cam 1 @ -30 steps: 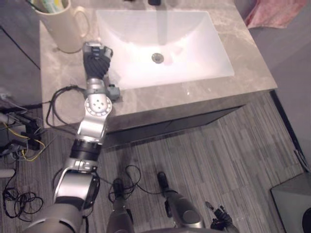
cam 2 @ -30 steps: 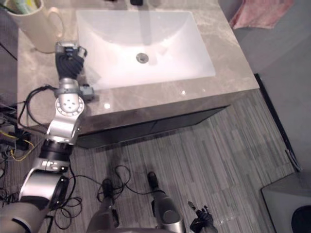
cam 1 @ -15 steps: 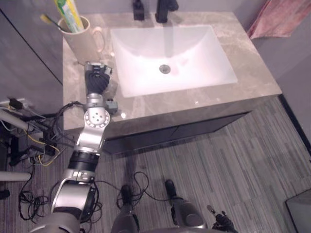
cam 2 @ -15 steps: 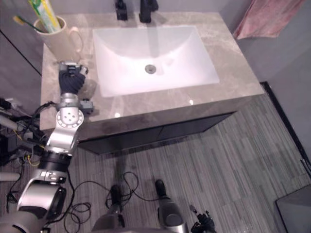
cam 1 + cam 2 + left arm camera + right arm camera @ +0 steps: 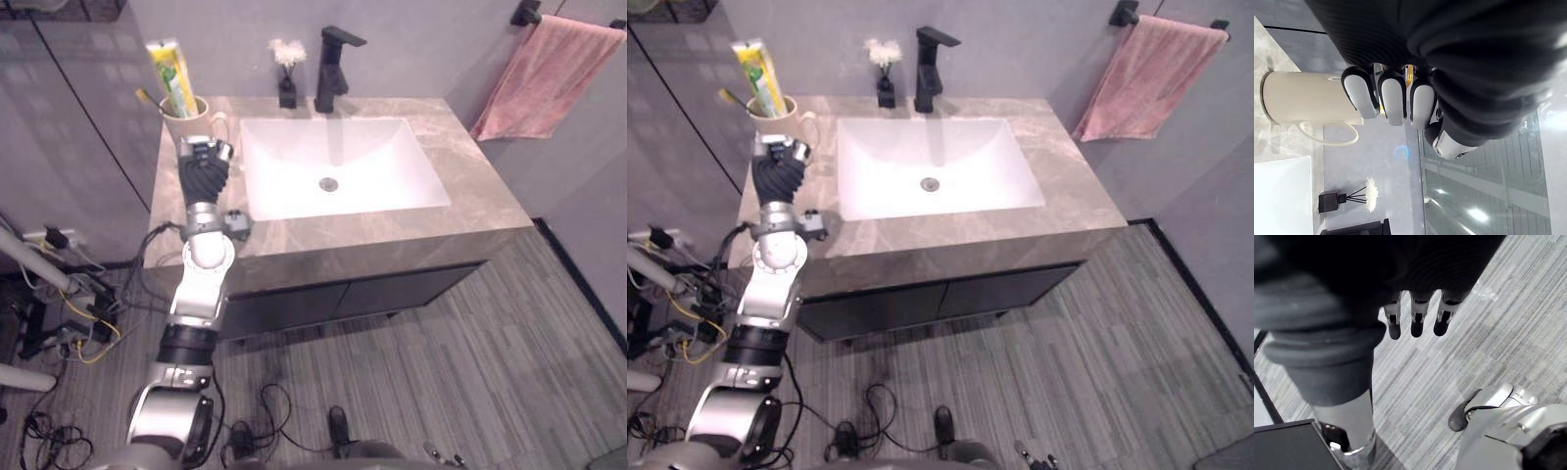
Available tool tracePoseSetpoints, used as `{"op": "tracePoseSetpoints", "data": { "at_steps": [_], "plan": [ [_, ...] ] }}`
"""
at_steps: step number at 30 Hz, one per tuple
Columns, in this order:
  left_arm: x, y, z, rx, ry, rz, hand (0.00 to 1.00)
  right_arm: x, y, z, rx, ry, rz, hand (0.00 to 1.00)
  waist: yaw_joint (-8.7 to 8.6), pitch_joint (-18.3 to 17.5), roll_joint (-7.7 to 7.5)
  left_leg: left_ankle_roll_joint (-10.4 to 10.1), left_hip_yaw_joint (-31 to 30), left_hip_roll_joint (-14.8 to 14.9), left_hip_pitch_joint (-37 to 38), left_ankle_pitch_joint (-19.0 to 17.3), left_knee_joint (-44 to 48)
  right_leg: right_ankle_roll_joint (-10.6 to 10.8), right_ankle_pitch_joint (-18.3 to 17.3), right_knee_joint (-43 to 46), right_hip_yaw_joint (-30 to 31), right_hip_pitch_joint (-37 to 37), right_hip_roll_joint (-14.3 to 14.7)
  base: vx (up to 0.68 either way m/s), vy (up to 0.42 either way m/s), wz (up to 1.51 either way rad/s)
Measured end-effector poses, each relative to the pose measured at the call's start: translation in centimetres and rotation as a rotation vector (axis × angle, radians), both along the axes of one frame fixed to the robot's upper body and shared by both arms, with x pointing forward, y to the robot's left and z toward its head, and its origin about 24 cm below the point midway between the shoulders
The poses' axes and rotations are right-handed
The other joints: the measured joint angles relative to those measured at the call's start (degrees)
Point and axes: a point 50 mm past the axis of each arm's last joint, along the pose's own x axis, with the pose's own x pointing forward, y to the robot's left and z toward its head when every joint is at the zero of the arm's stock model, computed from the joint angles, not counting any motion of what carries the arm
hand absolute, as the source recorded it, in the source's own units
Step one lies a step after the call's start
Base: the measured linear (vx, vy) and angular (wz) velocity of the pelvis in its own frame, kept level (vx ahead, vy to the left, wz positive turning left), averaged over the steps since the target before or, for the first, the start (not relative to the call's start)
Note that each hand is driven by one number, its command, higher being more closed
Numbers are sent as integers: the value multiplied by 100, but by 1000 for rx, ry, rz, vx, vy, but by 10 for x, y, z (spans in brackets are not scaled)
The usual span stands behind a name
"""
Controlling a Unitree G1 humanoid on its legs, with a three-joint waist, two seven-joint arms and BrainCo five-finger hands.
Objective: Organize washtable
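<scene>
Left wrist view: mug [image 5: 1308,105] beside fingers [image 5: 1393,98]

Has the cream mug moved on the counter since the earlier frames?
No. Only the camera shifted: the cream mug stays at the counter's back left corner, just left of the sink.

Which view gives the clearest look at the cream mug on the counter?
Right eye view: the mug shows from above, with the toothpaste tube standing in it. The left eye view matches. The left wrist view shows its side and handle, its mouth behind the left hand.
</scene>
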Motion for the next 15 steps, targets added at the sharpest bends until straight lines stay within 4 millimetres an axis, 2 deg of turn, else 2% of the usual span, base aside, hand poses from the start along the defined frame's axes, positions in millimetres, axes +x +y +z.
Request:
{"op": "tracePoseSetpoints", "data": {
  "at_steps": [7,11,15],
  "plan": [
    [9,12,-9,36,61,57,100,4,-1,0,-3,-8,0,0,-13,14,-25,17,-4,-206,17,20,0,144,-42,38,-52,18,-171,15,43,5],
    [11,22,-16,44,102,91,100,14,-1,1,-3,-30,1,0,-12,52,-57,50,-40,-319,33,7,2,152,-44,16,-67,57,-277,45,57,5],
    [10,31,-14,68,101,111,100,22,-2,2,-4,-50,-5,0,-17,68,-57,87,-56,-369,53,-28,2,149,-43,-45,-84,120,-321,58,43,4]
  ]
}}
